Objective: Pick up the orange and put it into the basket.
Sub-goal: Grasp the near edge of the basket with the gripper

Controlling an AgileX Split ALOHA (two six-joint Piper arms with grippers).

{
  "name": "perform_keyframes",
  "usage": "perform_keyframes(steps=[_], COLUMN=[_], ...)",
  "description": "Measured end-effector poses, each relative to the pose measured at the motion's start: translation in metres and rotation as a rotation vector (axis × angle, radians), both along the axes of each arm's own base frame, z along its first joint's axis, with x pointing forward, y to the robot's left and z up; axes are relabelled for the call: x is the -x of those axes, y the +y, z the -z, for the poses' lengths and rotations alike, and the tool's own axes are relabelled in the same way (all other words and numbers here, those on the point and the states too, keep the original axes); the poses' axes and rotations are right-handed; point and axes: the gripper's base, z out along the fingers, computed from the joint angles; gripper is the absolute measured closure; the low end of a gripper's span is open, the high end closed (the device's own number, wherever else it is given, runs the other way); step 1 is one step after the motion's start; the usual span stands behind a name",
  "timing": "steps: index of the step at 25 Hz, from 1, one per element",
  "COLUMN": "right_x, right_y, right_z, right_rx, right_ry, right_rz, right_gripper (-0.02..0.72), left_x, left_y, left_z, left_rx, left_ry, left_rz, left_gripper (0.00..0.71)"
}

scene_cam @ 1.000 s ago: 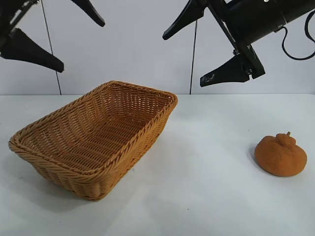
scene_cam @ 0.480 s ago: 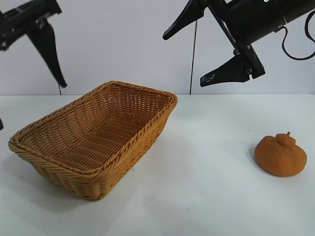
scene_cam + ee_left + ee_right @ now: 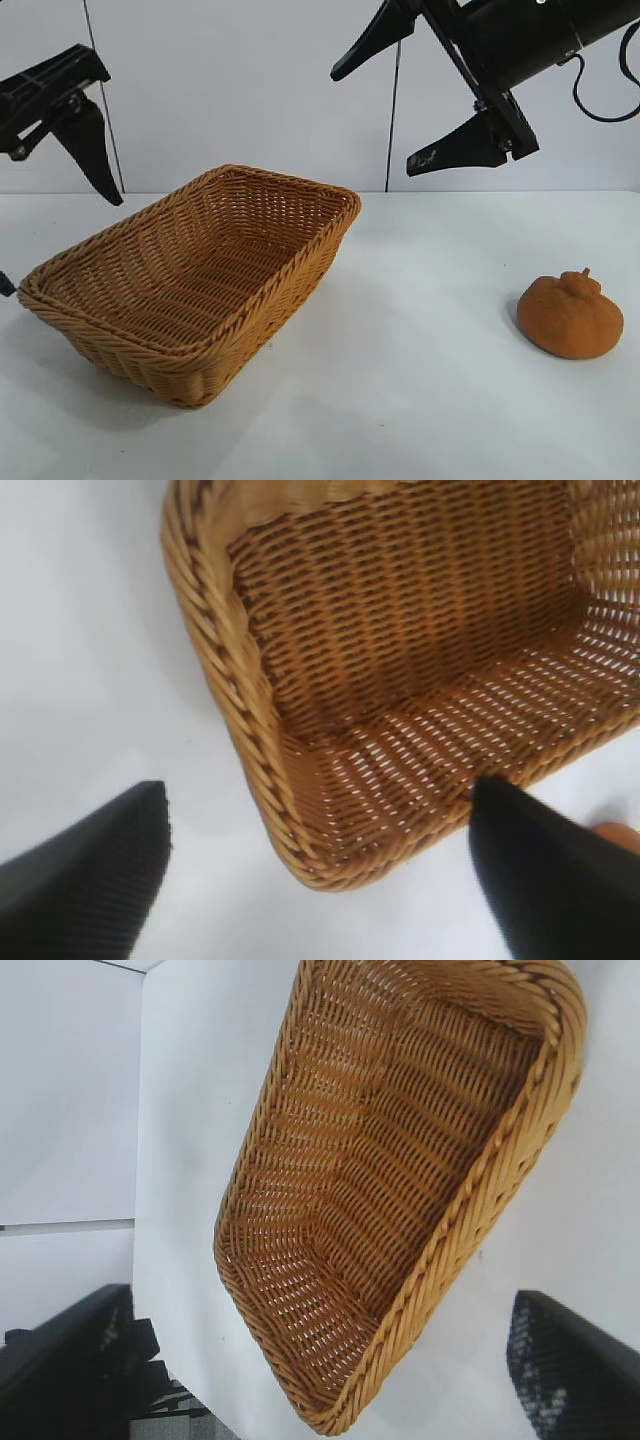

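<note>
Exterior view: the orange [image 3: 570,315] lies on the counter [image 3: 420,400], well right of the basket [image 3: 190,285]. Farther back, the right end effector [image 3: 420,105] hangs wide open above, empty; the left end effector [image 3: 60,215], also spread wide, hovers beside the basket's left end.

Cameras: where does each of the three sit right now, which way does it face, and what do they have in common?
Exterior: slightly above the table, facing both arms; shows the basket, the orange, the left gripper and the right gripper, both open.
Left wrist: looks down past its own two fingers at a basket corner; a sliver of the orange shows.
Right wrist: looks down between its own fingers at the whole basket.
Shared: all three see the empty basket.
</note>
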Motion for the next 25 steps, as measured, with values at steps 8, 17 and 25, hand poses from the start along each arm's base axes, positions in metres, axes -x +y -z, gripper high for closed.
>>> perform_keyframes(steps=[8, 17, 25], right_x=[0.000, 0.000, 0.000], right_y=[0.000, 0.000, 0.000], right_z=[0.000, 0.000, 0.000], right_rx=[0.000, 0.001, 0.001], right_ry=[0.000, -0.002, -0.002], right_rz=[0.000, 0.002, 0.002], right_gripper=[0.010, 0.010, 0.010], left_x=[-0.018, -0.035, -0.037], left_y=[-0.009, -0.018, -0.019], left_z=[0.047, 0.102, 0.108], left_rx=[-0.042, -0.024, -0.035], left_ry=[0.125, 0.203, 0.201], left_rz=[-0.025, -0.092, -0.090], left_gripper=[0.128, 0.128, 0.150])
